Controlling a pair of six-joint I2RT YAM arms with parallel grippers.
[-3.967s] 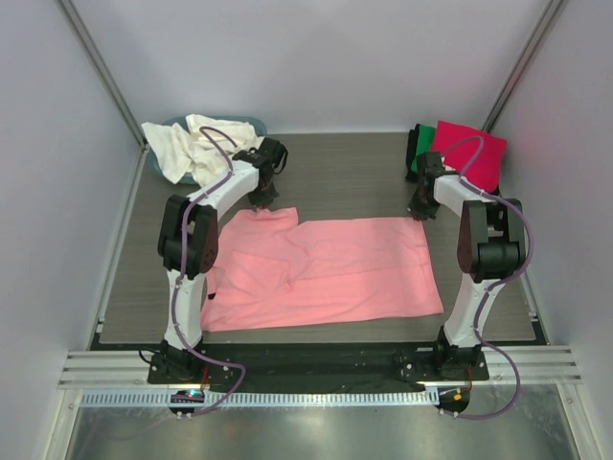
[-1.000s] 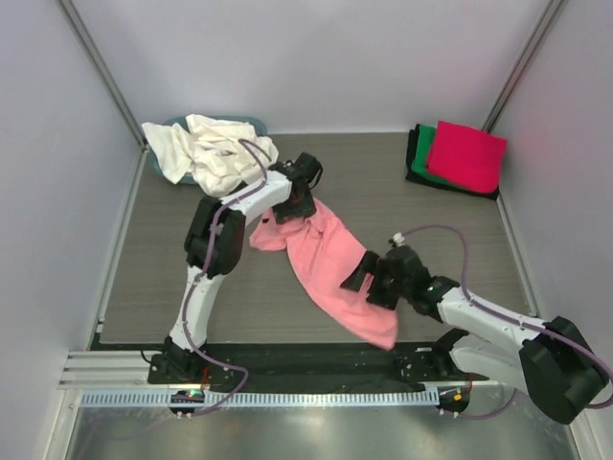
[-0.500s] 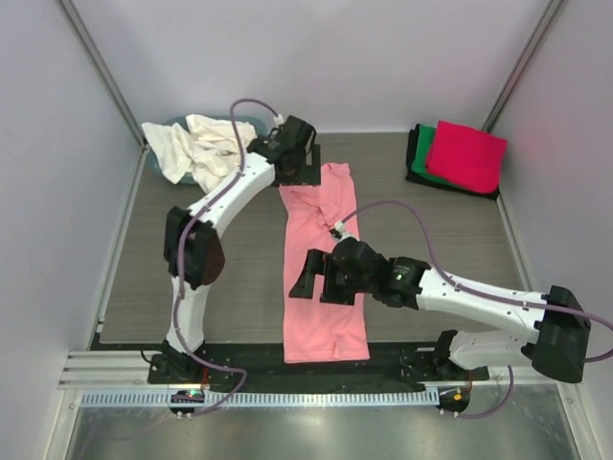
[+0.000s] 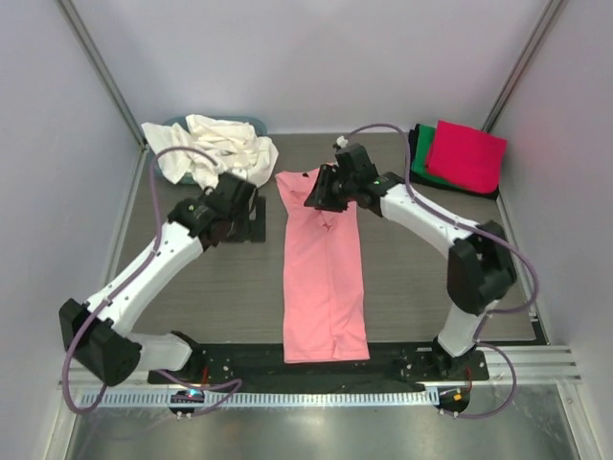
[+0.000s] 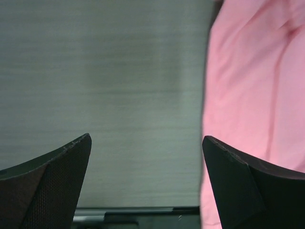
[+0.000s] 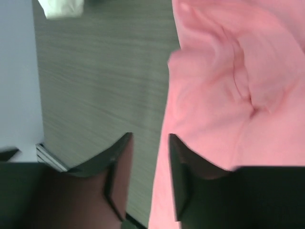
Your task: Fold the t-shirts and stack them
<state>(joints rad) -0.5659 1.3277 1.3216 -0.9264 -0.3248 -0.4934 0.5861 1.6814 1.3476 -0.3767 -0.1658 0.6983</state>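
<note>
The salmon-pink cotton t-shirt [image 4: 324, 278] lies as a long narrow strip down the middle of the grey wood-grain worktop [image 4: 421, 273], its sides already folded in. The left hand [image 4: 249, 218] is spread wide and empty, just beside the strip's left edge. The right hand [image 4: 324, 197] hovers over the collar end, half-parted, gripping nothing visible. The next move probably calls for pinching 1 end and carrying it over the other.
</note>
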